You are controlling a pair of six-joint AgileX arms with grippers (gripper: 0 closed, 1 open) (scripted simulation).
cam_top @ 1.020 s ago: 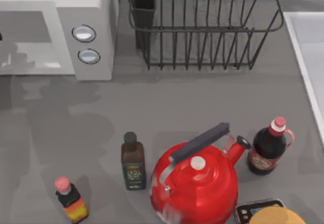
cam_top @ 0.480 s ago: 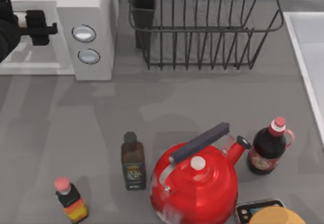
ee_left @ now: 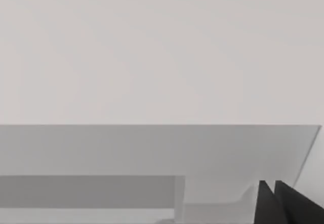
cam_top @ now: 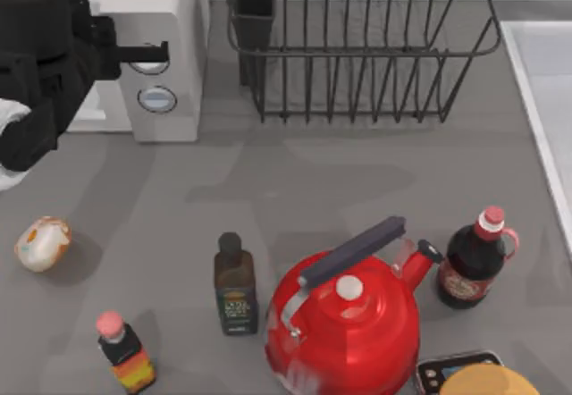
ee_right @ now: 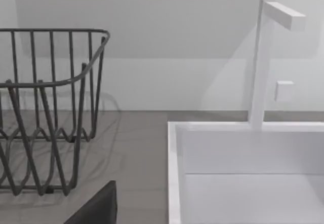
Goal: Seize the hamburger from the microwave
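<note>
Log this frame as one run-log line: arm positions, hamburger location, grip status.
left gripper: over microwave knob panel | hamburger: on table, top view's left, outside microwave, not gripped

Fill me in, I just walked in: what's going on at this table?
The left arm's gripper is up at the microwave, over its knob panel. The hamburger is not in the oven; it lies on the table near the left edge, with nothing holding it. A red kettle and some bottles stand nearer the front.
</note>
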